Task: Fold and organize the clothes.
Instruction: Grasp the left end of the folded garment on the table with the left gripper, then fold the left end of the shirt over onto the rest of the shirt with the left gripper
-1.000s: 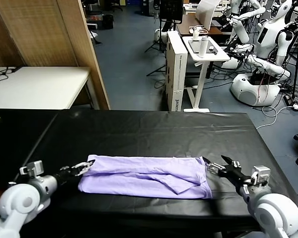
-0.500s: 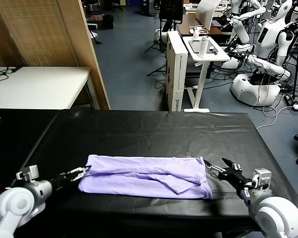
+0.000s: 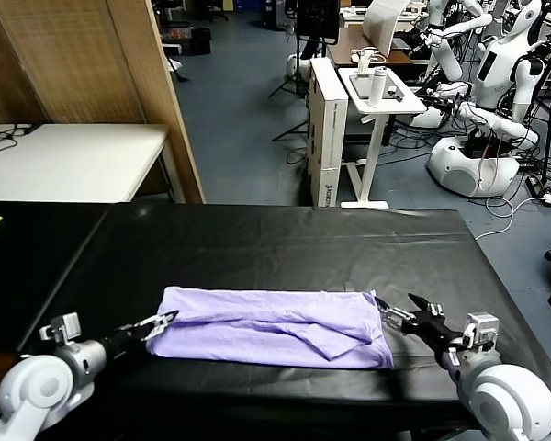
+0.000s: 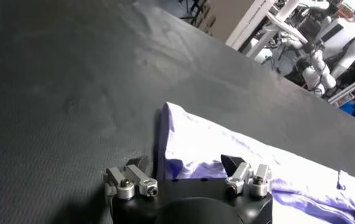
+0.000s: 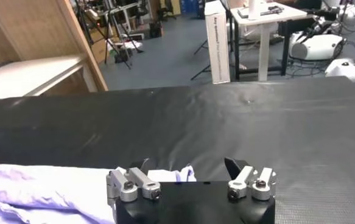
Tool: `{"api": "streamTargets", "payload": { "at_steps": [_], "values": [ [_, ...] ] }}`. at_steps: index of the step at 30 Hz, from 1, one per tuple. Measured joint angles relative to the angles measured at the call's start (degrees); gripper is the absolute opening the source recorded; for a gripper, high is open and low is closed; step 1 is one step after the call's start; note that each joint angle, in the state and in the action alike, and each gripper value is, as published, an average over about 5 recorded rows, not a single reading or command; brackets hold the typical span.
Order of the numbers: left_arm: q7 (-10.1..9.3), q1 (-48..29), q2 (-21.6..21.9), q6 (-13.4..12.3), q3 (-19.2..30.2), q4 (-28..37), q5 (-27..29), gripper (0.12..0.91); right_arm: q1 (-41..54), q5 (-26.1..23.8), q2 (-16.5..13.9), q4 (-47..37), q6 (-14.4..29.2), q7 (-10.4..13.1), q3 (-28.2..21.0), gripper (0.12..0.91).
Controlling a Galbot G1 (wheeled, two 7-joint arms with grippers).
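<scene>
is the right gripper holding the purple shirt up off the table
No, the T-shirt lies flat on the black table cover, and the right gripper sits open at its end, gripping nothing.

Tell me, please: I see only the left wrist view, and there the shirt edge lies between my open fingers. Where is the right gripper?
Observer: In the head view the right gripper sits at the opposite end of the T-shirt, at its right edge, low over the black table cover.
Operator: Is it open like the left one?
Observer: Yes. The right wrist view shows its jaws spread, with a corner of the T-shirt lying between them and nothing clamped.
Operator: How is the shirt lying as a whole?
Observer: The head view shows it folded into a long band across the table, the left gripper at its left end.
</scene>
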Motion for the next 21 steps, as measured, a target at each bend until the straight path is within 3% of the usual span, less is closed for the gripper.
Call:
{"api": "streamTargets", "payload": {
  "at_steps": [4, 8, 11, 15, 21],
  "values": [
    [-0.10, -0.1, 0.0, 0.0, 0.4, 0.1, -0.1, 0.621, 0.1, -0.3, 0.2, -0.1, 0.0, 0.0, -0.3, 0.907],
    [-0.14, -0.2, 0.0, 0.2, 0.7, 0.0, -0.2, 0.378, 0.2, -0.7, 0.5, -0.2, 0.0, 0.0, -0.7, 0.907],
    [-0.19, -0.3, 0.0, 0.4, 0.8, -0.1, -0.1, 0.259, 0.4, -0.9, 0.7, -0.2, 0.0, 0.0, -0.9, 0.907],
    [-0.22, -0.4, -0.3, 0.4, 0.6, -0.6, 1.6, 0.194, 0.6, -1.0, 1.0, -0.4, 0.0, 0.0, -1.1, 0.907],
    [0.05, -1.0, -0.6, 0.3, -1.1, -2.3, 8.7, 0.182, 0.8, -1.1, 1.5, -0.9, 0.1, 0.1, -1.1, 0.907]
  ]
}}
